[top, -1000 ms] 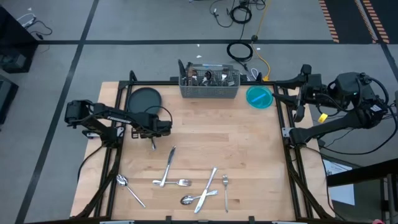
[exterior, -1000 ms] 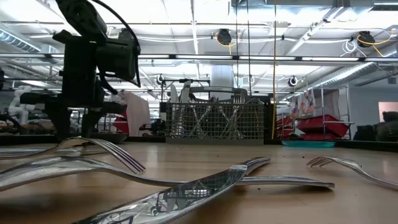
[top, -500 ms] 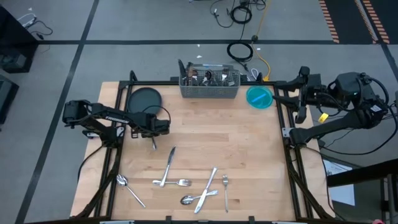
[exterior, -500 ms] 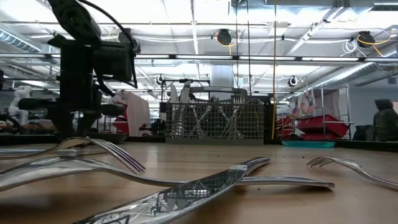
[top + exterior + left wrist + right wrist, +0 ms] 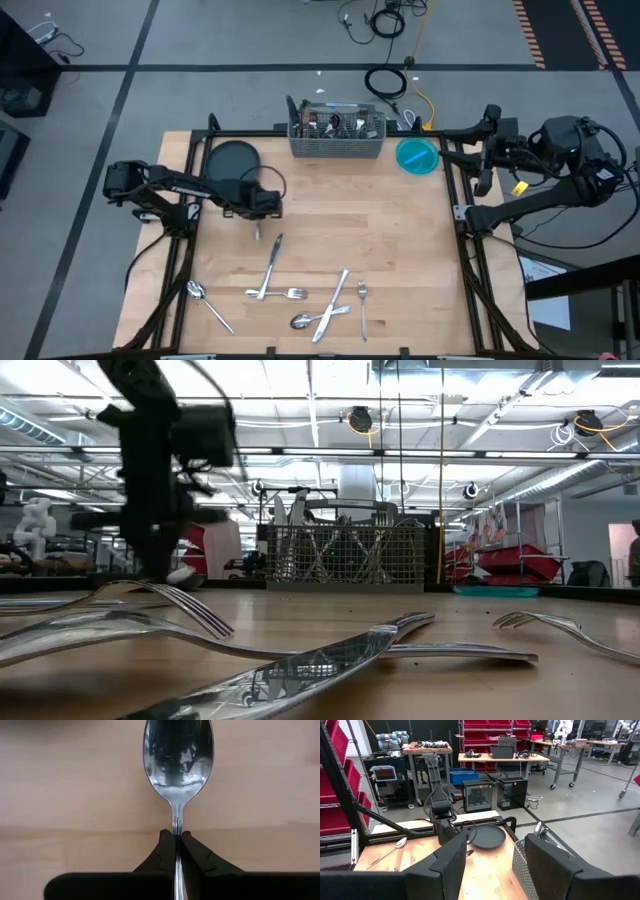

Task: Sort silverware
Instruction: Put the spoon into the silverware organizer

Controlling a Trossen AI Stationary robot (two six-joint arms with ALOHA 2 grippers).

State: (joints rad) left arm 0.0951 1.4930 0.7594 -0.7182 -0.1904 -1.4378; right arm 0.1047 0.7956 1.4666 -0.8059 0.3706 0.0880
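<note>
Bare wood mid-table (image 5: 400,235) lies open; caddy (image 5: 337,137) and plate (image 5: 231,160) line the far edge

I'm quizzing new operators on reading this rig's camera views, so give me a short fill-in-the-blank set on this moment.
1. The left gripper is shut on the handle of a ____.
2. The mesh caddy stands between the blue bowl and the dark round ____.
3. The right gripper waits off the table's right edge with its fingers ____.

Missing words: spoon; plate; open
</note>
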